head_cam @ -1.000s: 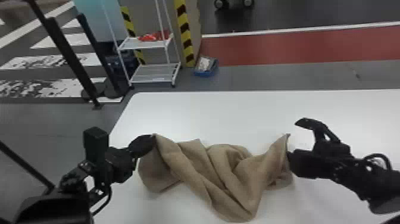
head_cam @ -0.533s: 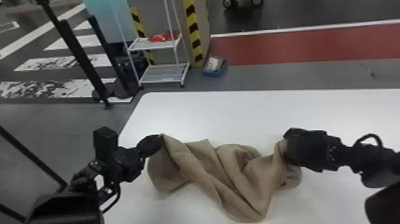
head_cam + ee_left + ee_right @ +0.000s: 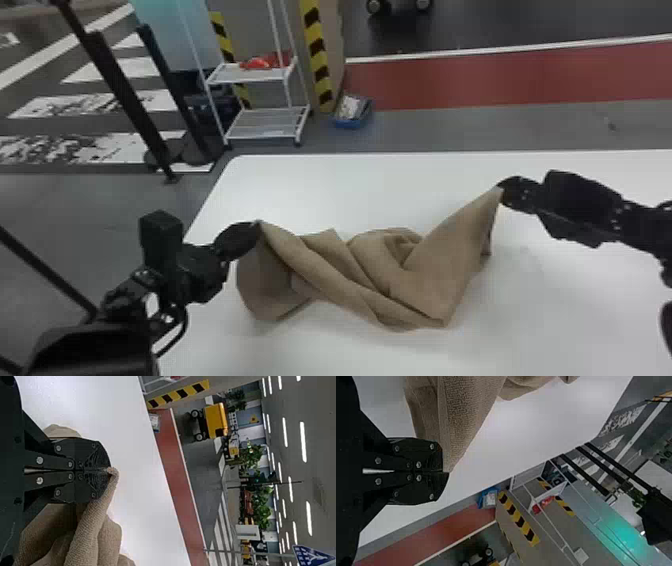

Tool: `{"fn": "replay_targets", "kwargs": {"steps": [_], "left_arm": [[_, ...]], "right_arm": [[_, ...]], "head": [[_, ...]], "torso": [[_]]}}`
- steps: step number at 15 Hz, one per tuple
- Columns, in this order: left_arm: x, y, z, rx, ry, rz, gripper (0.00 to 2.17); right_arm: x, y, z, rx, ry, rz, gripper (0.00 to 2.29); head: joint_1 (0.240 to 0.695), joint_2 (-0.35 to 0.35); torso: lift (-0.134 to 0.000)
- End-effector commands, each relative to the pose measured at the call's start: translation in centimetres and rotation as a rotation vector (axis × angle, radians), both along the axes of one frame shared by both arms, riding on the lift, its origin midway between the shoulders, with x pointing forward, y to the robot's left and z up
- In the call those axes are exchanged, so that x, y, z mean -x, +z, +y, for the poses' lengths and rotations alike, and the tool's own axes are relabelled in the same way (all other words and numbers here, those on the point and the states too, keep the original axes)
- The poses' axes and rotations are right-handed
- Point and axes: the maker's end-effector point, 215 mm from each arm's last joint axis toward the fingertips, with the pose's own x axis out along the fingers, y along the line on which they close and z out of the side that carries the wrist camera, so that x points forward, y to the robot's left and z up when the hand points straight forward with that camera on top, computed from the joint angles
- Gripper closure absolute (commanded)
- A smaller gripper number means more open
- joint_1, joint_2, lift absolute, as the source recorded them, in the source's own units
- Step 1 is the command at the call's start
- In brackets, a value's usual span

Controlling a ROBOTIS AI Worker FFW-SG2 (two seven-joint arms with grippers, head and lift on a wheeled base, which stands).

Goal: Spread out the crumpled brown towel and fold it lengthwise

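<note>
The brown towel (image 3: 370,280) lies bunched in diagonal folds on the white table, two of its corners raised. My left gripper (image 3: 256,225) pinches the left corner in the head view. At the opposite end, my right gripper (image 3: 500,189) has the right corner lifted, the cloth sloping down from it. In the left wrist view the left gripper (image 3: 107,470) is closed on an edge of the towel (image 3: 93,528). The right wrist view has the right gripper (image 3: 446,472) closed on the tip of the towel (image 3: 459,415).
The white table (image 3: 380,185) extends behind, in front of and to the right of the towel. Beyond its far edge stand a white shelf rack (image 3: 265,122), a blue bin (image 3: 353,112) and black posts (image 3: 120,90) on the floor.
The right gripper was open at the towel's right end, then turned onto it, and now has raised that corner up and outward. The left gripper still grips its corner.
</note>
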Motion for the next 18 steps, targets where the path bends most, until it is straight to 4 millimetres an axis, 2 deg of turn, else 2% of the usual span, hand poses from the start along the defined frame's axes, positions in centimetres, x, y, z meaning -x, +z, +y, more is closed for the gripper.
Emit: {"fn": "replay_targets", "kwargs": {"steps": [1,3,6,7,9,10,12,13,14,16,17,18], "left_arm": [[0.0,0.0,0.0,0.003,0.002,0.001,2.01],[0.0,0.0,-0.2,0.004,0.0,0.004,2.01],[0.3,-0.4,-0.2,0.008,-0.007,0.017,2.01],[0.3,-0.3,-0.1,0.006,-0.004,0.016,2.01],[0.3,0.7,0.3,0.002,0.0,0.001,2.01],[0.4,1.4,0.5,0.001,-0.003,-0.008,2.01],[1.0,2.6,0.9,0.017,-0.021,-0.02,2.01],[1.3,3.0,1.1,0.026,-0.029,-0.024,2.0],[1.6,2.6,1.1,0.031,-0.029,-0.009,2.0],[1.9,2.0,1.0,0.041,-0.031,0.014,2.01],[1.9,1.8,0.9,0.041,-0.033,0.018,2.0],[2.1,1.7,1.2,0.04,-0.024,0.022,2.0]], "right_arm": [[-0.7,4.2,-0.7,-0.036,-0.03,-0.093,2.25],[-0.2,6.3,-0.7,-0.029,-0.017,-0.148,2.26],[3.3,6.3,-0.8,0.085,0.055,-0.207,2.26],[3.3,7.1,-2.2,0.087,0.024,-0.239,2.26],[3.2,10.4,-4.9,0.024,-0.039,-0.306,2.26],[3.6,11.5,-5.2,0.008,-0.045,-0.322,2.26],[4.1,12.3,-5.7,0.012,-0.048,-0.335,2.26],[3.6,11.9,-6.6,0.01,-0.077,-0.32,2.26],[3.0,10.6,-7.8,0.022,-0.12,-0.276,2.26],[1.9,5.4,-7.9,0.102,-0.13,-0.165,2.26],[1.0,2.7,-9.0,0.135,-0.179,-0.096,2.26],[0.3,0.9,-10.2,0.142,-0.231,-0.038,2.26]], "head": [[0.695,0.223],[0.695,0.216],[0.695,0.212],[0.695,0.214],[0.695,0.206],[0.695,0.197],[0.695,0.184],[0.695,0.18],[0.695,0.178],[0.695,0.17],[0.695,0.164],[0.695,0.156]], "torso": [[-0.123],[-0.123],[-0.123],[-0.123],[-0.123],[-0.123],[-0.123],[-0.123],[-0.123],[-0.123],[-0.123],[-0.123]]}}
